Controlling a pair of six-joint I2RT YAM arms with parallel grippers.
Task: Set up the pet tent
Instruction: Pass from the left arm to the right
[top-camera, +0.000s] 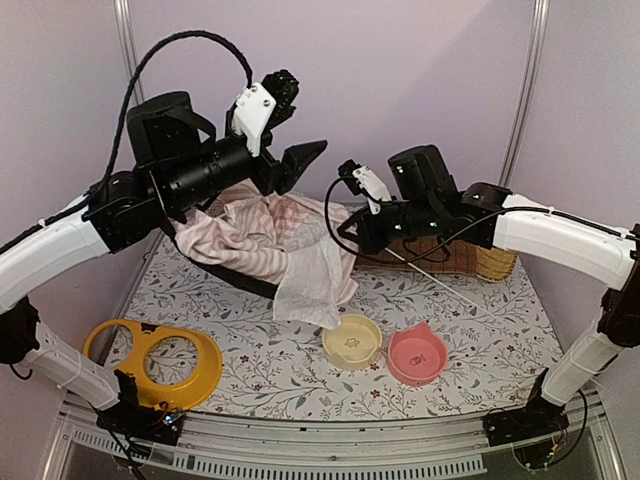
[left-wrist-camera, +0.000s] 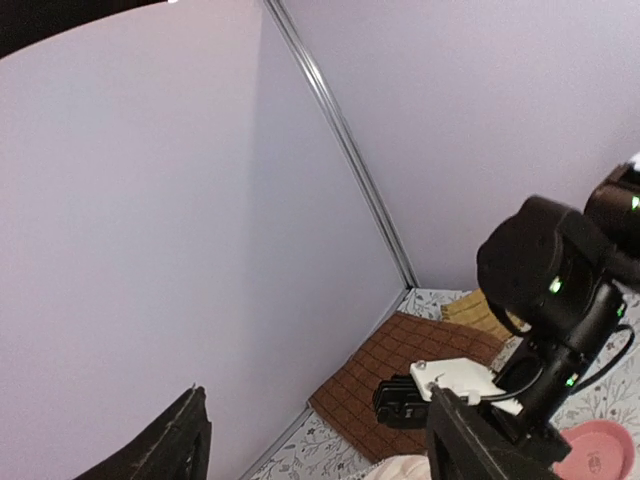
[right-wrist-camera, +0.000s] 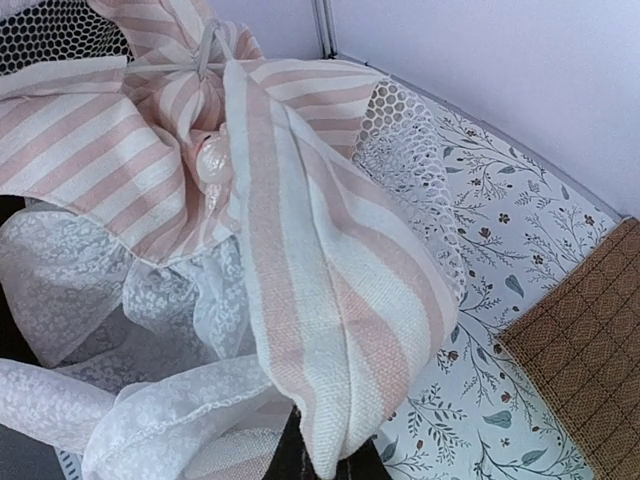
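Left gripper (top-camera: 298, 160): jaws wide apart, nothing between them, up in the air above the tent (top-camera: 265, 235).

Right gripper (top-camera: 355, 238): jaws closed on a fold of the striped tent fabric (fingers mostly hidden under cloth in the wrist view).

Tent: crumpled heap at the back left of the table (top-camera: 270, 370), with the brown mat (top-camera: 470, 258) nearby to its right.

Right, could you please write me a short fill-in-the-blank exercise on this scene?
The right gripper is shut on the pet tent's pink-and-white ____ fabric.
The left gripper hangs ____, holding nothing.
Beside the cream bowl sits a bowl coloured ____.
Missing: striped; open; pink.
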